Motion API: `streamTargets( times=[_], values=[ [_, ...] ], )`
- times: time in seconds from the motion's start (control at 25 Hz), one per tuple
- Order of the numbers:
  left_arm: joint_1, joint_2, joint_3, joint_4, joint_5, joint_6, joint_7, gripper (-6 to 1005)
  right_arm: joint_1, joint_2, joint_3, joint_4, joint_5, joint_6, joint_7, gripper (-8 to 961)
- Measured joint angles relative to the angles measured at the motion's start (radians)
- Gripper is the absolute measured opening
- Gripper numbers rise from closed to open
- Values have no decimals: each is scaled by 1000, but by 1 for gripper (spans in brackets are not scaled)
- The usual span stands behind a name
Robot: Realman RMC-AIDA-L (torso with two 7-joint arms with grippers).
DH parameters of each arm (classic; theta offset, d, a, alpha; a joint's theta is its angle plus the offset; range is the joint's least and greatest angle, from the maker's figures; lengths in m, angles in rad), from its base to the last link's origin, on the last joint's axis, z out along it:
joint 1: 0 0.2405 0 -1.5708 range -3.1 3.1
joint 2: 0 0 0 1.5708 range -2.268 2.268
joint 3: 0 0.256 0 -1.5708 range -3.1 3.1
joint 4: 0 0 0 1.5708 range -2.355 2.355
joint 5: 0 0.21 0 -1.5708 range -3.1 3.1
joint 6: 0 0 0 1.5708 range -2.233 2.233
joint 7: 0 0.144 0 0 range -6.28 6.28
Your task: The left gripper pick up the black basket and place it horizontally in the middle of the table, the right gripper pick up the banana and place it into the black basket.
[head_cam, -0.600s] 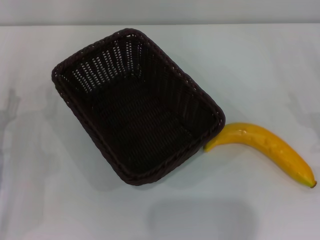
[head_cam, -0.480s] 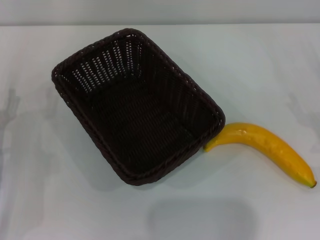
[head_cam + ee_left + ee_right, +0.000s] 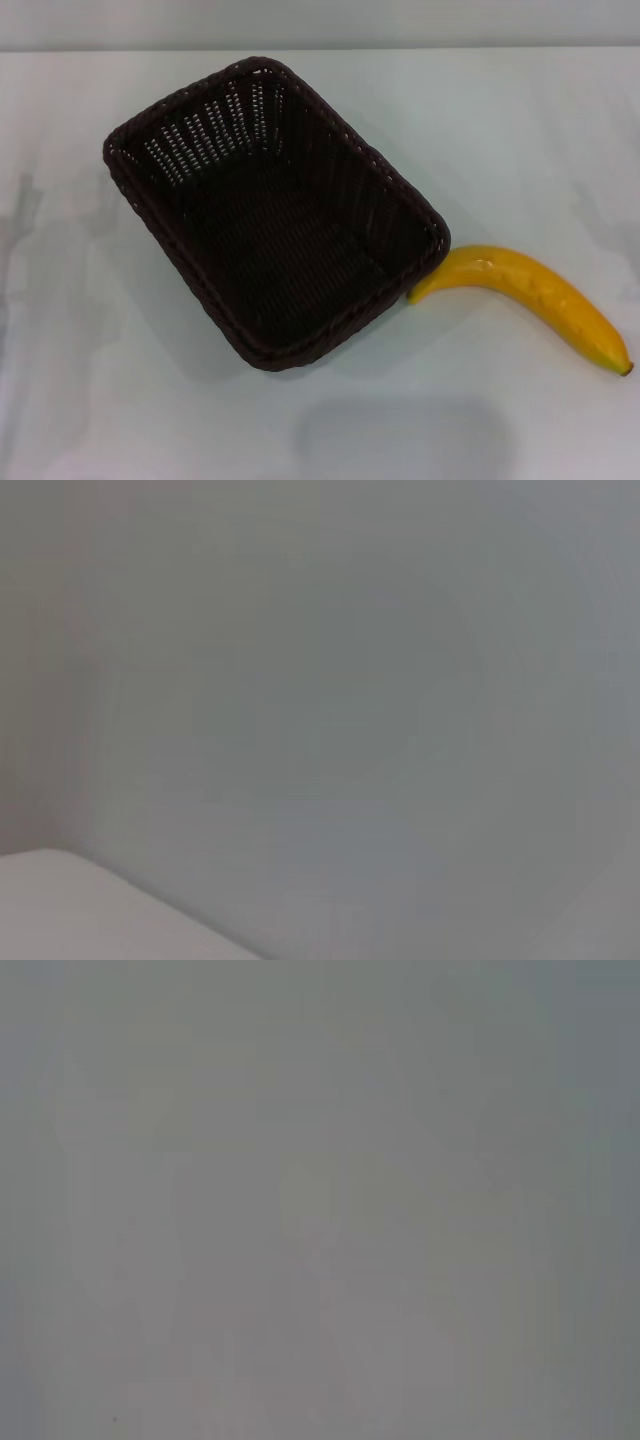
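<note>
White surface (image 3: 520, 130) below a pale wall: black basket (image 3: 275, 210) askew, banana (image 3: 530, 300) touching its corner; neither claw visible.

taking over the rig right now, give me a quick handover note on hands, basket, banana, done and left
Hands: neither the left nor the right hand shows in any view; both wrist views show blank grey surface, the left one also a white edge at lower left.
Things: the black basket sits empty on the table, turned diagonally, left of centre. The banana lies on the table to the robot's right, one end at the basket's near right corner; contact cannot be told.
Done: nothing yet.
Left: left hand picks up the basket and sets it horizontally mid-table; right hand then puts the banana inside.
</note>
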Motion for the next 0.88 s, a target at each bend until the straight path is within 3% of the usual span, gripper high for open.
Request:
streamTargets(
  times=[0.32, 0.64, 0.88],
  values=[
    [1, 2, 0, 27, 10, 9, -30, 886, 1, 0, 23, -5, 10, -11, 0, 855],
    [11, 2, 0, 73, 140, 46, -39, 886, -5, -2, 111, -36, 11, -34, -2, 855],
    [68, 6, 0, 181, 247, 44, -234, 885, -1, -5, 118, -88, 7, -120, -5, 855]
  ],
)
